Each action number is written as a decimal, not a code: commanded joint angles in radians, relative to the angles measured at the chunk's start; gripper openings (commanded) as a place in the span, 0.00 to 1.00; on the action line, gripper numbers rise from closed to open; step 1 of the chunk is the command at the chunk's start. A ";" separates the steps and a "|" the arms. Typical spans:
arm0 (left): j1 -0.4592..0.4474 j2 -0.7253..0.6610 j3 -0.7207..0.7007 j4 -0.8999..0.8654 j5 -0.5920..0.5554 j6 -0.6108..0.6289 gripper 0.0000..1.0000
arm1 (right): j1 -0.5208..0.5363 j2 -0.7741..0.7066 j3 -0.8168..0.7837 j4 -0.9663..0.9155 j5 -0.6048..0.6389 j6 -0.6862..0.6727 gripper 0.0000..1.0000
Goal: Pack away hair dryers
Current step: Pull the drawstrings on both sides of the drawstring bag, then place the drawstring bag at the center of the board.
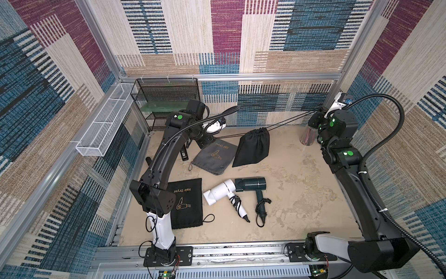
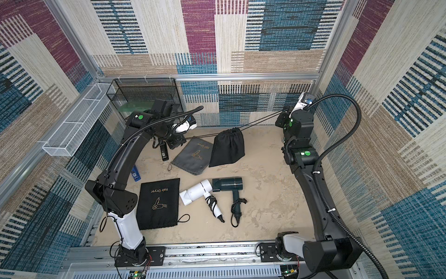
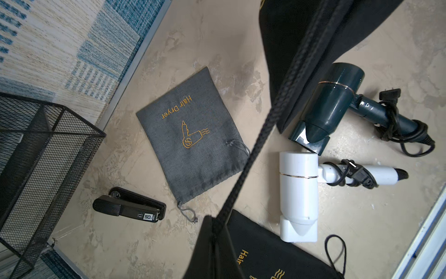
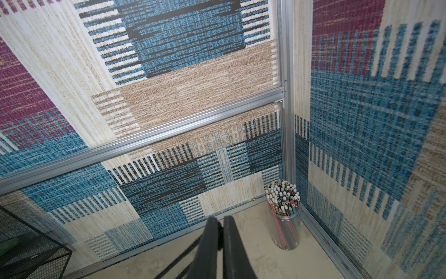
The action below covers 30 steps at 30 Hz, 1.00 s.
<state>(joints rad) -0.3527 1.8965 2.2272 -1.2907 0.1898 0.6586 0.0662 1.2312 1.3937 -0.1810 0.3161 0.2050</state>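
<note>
Taut black drawstring cords (image 3: 266, 125) run from the black fabric pouch (image 1: 252, 147) to the left claw (image 3: 214, 221) and right claw (image 4: 220, 221), each clamped on one. Side by side on the worktop (image 1: 301, 193) lie the white plastic hair dryer (image 1: 220, 192) and the dark teal hair dryer (image 1: 251, 184).

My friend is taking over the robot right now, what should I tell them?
Left hand: shut on a drawstring of the bulging black pouch.
Right hand: shut on its other drawstring; both cords taut.
White hair dryer and teal hair dryer lie side by side, unbagged.
Done: that pouch looks filled, contents hidden.
Left: bag those two; grey pouch and flat black pouch lie empty-looking.
</note>
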 commanded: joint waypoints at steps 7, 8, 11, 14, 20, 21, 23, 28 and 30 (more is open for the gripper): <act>0.067 -0.026 -0.108 0.006 -0.030 0.018 0.00 | -0.083 -0.044 -0.015 0.058 0.044 -0.005 0.00; 0.070 -0.032 -0.121 0.012 -0.032 0.019 0.00 | -0.092 -0.047 -0.015 0.057 0.040 -0.007 0.00; 0.076 -0.045 -0.161 0.028 -0.038 0.021 0.00 | -0.113 -0.055 -0.017 0.051 0.033 -0.009 0.00; 0.082 -0.058 -0.202 0.047 -0.046 0.023 0.00 | -0.137 -0.066 -0.025 0.050 0.016 -0.001 0.00; 0.086 -0.063 -0.224 0.059 -0.025 0.006 0.00 | -0.146 -0.077 -0.036 0.037 -0.016 -0.015 0.00; 0.086 -0.061 -0.214 0.059 -0.014 0.001 0.00 | -0.146 -0.080 -0.037 0.038 -0.018 -0.015 0.00; 0.082 -0.048 -0.174 0.058 0.009 -0.018 0.00 | -0.146 -0.089 -0.046 0.038 -0.024 -0.017 0.00; 0.024 -0.001 -0.062 0.058 0.013 -0.053 0.00 | -0.145 -0.104 -0.053 0.034 -0.063 -0.026 0.00; -0.019 0.024 -0.003 0.058 0.007 -0.065 0.00 | -0.143 -0.109 -0.057 0.031 -0.081 -0.031 0.00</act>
<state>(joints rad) -0.3386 1.8992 2.1735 -1.2037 0.2390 0.6315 -0.0750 1.1332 1.3376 -0.2295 0.1940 0.1875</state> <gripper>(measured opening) 0.051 0.098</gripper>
